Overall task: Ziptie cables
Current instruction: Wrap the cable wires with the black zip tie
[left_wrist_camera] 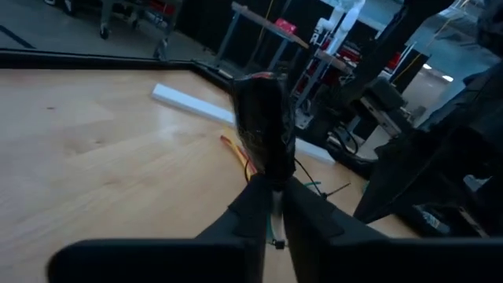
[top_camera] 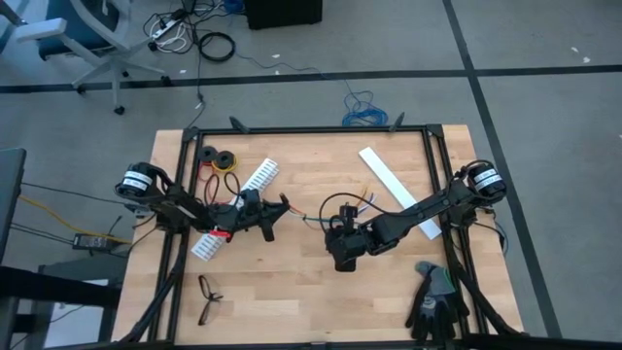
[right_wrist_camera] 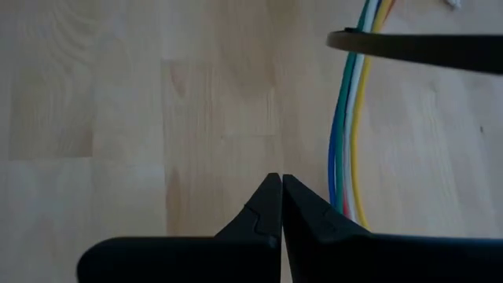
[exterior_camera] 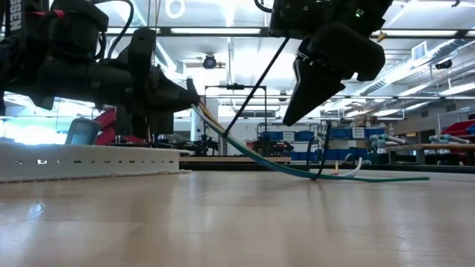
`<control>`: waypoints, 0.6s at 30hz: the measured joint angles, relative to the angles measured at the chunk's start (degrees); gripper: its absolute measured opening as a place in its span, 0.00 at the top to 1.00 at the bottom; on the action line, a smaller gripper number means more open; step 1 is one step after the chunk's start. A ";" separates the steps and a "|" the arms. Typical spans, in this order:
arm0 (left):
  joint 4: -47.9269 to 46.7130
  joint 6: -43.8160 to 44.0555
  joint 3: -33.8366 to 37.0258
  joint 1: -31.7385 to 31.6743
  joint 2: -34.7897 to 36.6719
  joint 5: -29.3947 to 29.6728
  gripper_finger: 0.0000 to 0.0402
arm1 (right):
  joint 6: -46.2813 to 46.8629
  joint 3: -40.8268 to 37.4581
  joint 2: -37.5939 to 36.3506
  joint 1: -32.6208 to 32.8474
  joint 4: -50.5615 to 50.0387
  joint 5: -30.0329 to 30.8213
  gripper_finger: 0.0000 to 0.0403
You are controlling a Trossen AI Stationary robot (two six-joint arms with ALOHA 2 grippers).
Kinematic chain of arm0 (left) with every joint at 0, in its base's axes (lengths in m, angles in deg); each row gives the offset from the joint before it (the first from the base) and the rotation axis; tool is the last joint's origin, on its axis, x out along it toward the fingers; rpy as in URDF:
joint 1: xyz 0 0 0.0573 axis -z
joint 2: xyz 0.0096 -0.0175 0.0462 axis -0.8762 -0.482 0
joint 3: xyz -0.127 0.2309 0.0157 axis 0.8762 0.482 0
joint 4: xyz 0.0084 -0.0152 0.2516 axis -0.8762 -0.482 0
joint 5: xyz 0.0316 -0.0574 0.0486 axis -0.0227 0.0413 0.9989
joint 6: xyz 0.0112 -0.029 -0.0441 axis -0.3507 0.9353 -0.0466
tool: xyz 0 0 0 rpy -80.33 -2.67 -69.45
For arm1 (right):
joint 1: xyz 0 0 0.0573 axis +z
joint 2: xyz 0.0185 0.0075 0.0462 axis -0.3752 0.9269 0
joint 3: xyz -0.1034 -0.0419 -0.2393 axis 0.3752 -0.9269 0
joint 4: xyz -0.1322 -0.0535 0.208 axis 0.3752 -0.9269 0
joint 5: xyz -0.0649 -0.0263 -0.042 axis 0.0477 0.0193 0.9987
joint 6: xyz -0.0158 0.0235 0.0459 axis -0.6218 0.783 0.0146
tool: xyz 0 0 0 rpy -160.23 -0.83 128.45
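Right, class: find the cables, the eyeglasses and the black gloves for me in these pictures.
cables (right_wrist_camera: 346, 118): right wrist view, on the blue and white strands lying side by side.
eyeglasses (top_camera: 208, 297): high view, on the frame near the table's front edge.
gloves (top_camera: 433, 301): high view, on the palm of the dark pair.

A light wooden table (top_camera: 292, 282) with a black metal frame along its edges carries everything. On its left half a white slotted plastic strip (top_camera: 260, 176) lies slanted, and at the far left corner sit small rolls of tape (top_camera: 219, 157), black and yellow among them. Near the left front edge rest black eyeglasses (top_camera: 208, 297). A plain flat white bar (top_camera: 389, 184) lies diagonally on the right half. In the middle, a bundle of thin coloured cables (right_wrist_camera: 346, 141), blue, white and yellow, trails along the wood. A pair of dark work gloves (top_camera: 433, 297) sits at the near right corner.
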 joint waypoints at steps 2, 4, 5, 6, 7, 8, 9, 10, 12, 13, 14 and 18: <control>-0.19 -0.63 0.00 0.00 0.00 0.00 0.83 | 0.43 0.00 0.00 0.00 -0.69 0.02 1.00; -0.33 -2.09 0.00 0.00 0.00 -0.01 0.77 | 1.31 0.00 0.00 0.02 -1.64 0.01 1.00; -0.38 -2.77 0.00 0.00 0.00 -0.02 0.75 | 1.73 0.00 0.00 0.04 -2.11 0.02 1.00; -0.48 -2.98 0.00 -0.05 0.00 -0.03 0.72 | 2.12 0.00 0.00 0.14 -2.81 0.01 1.00; -0.80 -3.04 0.00 -0.14 0.00 -0.05 0.70 | 2.62 0.00 0.00 0.13 -3.42 0.01 1.00; -1.63 -3.06 0.00 -0.34 0.00 -0.14 0.68 | 3.09 0.00 0.00 0.13 -3.95 0.02 1.00; -2.87 -3.08 0.00 -0.51 0.00 -0.15 0.66 | 3.47 0.00 0.00 0.15 -4.37 0.02 1.00; -4.48 -3.13 0.00 -0.80 0.00 -0.15 0.64 | 3.90 0.00 0.00 0.21 -4.81 0.03 1.00; -8.20 -3.13 0.02 -1.27 0.00 -0.15 0.61 | 4.51 0.00 0.00 0.25 -5.81 0.20 1.00; -9.91 -3.13 0.02 -1.58 0.00 -0.14 0.60 | 4.63 -0.01 0.00 0.37 -6.16 0.44 1.00; -11.22 -3.13 0.04 -1.83 0.00 -0.11 0.59 | 4.70 0.00 0.00 0.49 -6.34 0.60 1.00; -13.01 -4.51 0.09 -2.45 0.22 0.04 0.57 | 4.55 0.00 0.00 1.07 -6.32 1.44 1.00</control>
